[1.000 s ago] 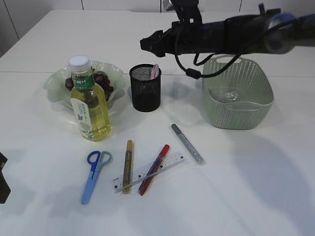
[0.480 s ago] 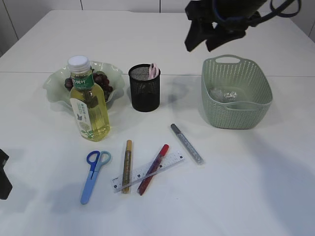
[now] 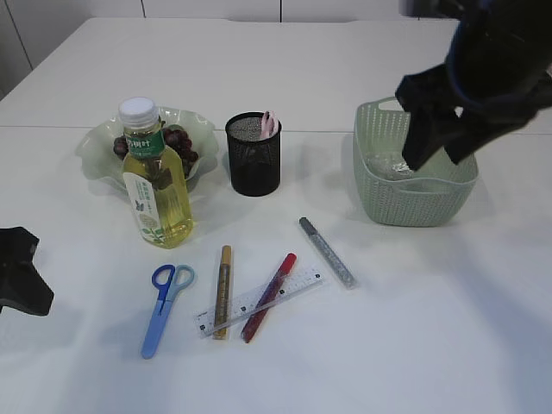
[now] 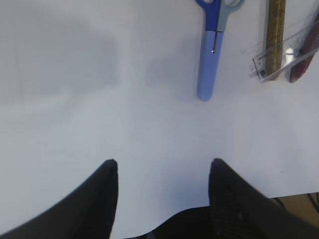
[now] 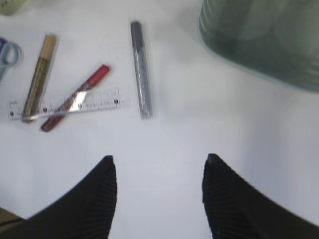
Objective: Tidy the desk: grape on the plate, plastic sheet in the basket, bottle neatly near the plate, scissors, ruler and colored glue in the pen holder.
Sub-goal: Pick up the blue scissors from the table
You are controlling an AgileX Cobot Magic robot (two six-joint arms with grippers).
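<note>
Your main risk from here is the pile near the front edge of the white surface (image 3: 414, 345): the clear plastic ruler (image 3: 259, 301) lies across the gold glue pen (image 3: 223, 291) and the red glue pen (image 3: 269, 296), so a careless pinch on one could drag or flick the others, and the flat ruler may slip out of a shallow grip. The silver glitter glue pen (image 3: 328, 252) lies apart from them, toward the middle, and looks the easier pick. The blue-handled scissors (image 3: 163, 308) lie flat and closed, left of the pile. The right pincer (image 5: 158, 199) hangs wide open and empty in front of the pale green woven basket (image 3: 414, 205) at the right side; a crinkled clear plastic sheet (image 3: 388, 166) sits inside it. The left pincer (image 4: 163, 199) is also spread open, holding nothing, low near the front-left corner. The yellow-filled plastic bottle (image 3: 155, 185) stands upright, just in front of the frosted green wavy plate (image 3: 95, 148) holding dark grapes (image 3: 177, 142); a wide sweep could topple it. The black mesh pen holder (image 3: 254, 153) stands near the middle, light enough to tip if you drop things in at a slant.
</note>
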